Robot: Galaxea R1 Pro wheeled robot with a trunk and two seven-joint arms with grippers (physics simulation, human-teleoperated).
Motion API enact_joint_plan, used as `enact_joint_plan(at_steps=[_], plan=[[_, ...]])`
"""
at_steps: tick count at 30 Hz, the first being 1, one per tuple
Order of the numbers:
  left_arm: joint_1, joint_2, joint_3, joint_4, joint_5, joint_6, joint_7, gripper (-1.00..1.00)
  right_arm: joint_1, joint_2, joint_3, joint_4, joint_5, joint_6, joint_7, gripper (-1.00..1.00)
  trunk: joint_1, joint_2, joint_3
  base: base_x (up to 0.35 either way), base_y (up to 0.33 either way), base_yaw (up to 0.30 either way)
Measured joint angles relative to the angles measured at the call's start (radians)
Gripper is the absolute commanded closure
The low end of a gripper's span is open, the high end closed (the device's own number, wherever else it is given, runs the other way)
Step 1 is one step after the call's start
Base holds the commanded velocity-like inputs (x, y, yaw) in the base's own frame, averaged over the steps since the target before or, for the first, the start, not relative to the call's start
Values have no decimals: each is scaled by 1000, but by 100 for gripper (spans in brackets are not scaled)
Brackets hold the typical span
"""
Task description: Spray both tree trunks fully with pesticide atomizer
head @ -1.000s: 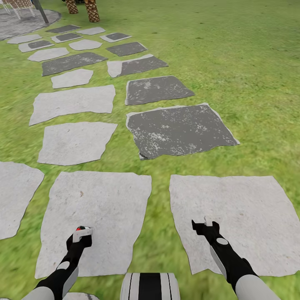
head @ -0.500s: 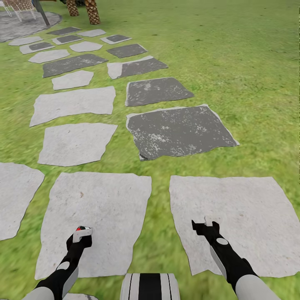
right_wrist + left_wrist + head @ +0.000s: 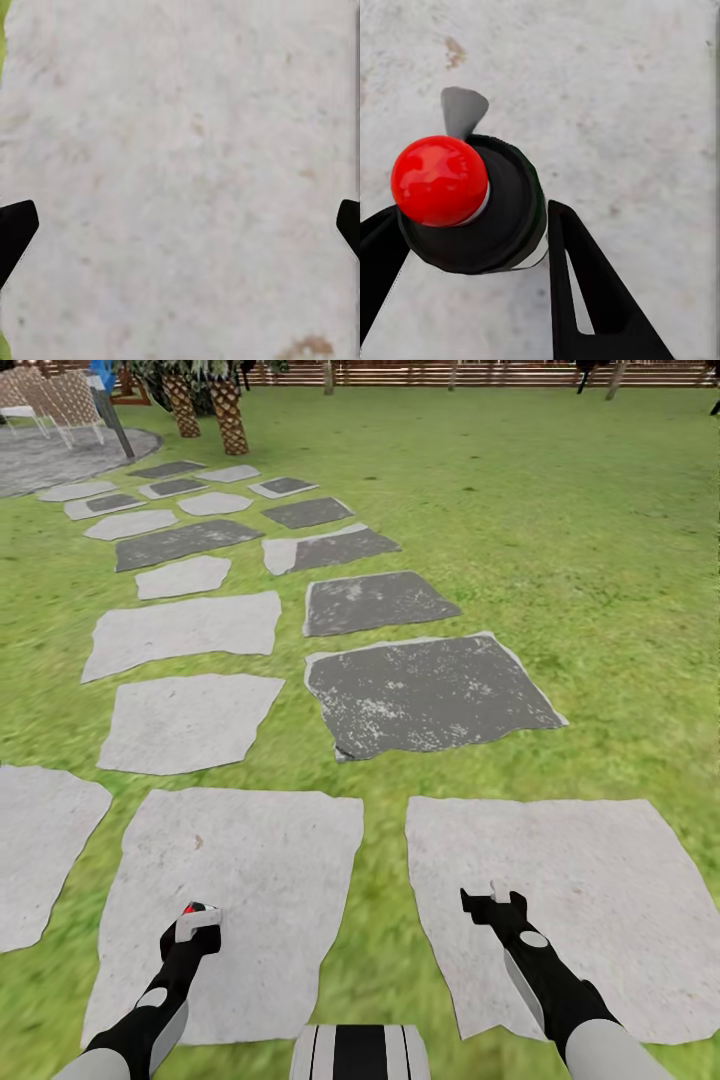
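Observation:
My left gripper (image 3: 196,926) is shut on the pesticide atomizer (image 3: 197,913), a tiny black bottle with a red top. It is held upright low over a pale stone slab of the floor (image 3: 250,870). In the left wrist view the atomizer (image 3: 502,217) sits between the two black fingers (image 3: 585,277), red ball uppermost. My right gripper (image 3: 495,895) hangs open over the neighbouring pale slab (image 3: 590,880), and its wrist view has bare stone between the right gripper's (image 3: 180,225) spread fingertips. The trees and their trunks are in view.
Pale and dark slabs (image 3: 420,695) run away across the lawn toward the far left. Two scaly-trunked palms (image 3: 229,415) and a latticed chair (image 3: 60,400) stand there by a round paved patch. A slatted wooden fence (image 3: 400,372) closes the far edge. Open grass (image 3: 560,530) lies to the right.
The head view has tilted upward, so the fence, palms and chair now show at its far edge. Both arms and the held atomizer keep their places.

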Motion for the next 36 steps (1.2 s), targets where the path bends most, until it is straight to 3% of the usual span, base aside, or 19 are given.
enact_joint_plan(at_steps=[11,12,15,17,19,22,26,29,36], plan=[[0,-1,0,0,0,0,0,100,0,4,1,-1,-1,-19,0,-100,-5,3,43,0,0,0],[0,-3,-1,0,-1,0,0,100,0,3,0,5,2,-99,-1,-100,-5,3,48,0,0,0],[1,-3,-2,0,-3,3,0,100,0,0,0,-1,3,-133,-2,-100,-7,4,64,0,0,-1],[41,3,0,1,-3,2,1,100,11,-7,-1,7,5,-149,-4,-100,-8,4,75,0,0,-36],[105,5,1,-6,-2,-1,3,100,90,-26,-1,38,4,-197,-6,-100,-8,4,85,0,0,-55],[130,5,0,-5,-4,-4,3,100,143,-30,-1,95,4,-283,-6,-100,-10,5,102,0,0,-59],[172,4,0,-6,-4,-6,4,100,177,-32,-2,265,2,-455,-8,-100,-12,6,124,0,0,-61],[194,3,-1,-8,-4,-6,4,100,182,-33,-3,354,1,-539,-7,-100,-13,7,140,0,0,-61],[212,3,-1,-4,-3,-8,10,100,184,-33,-1,426,4,-594,-3,-100,-16,8,178,0,0,-63]])
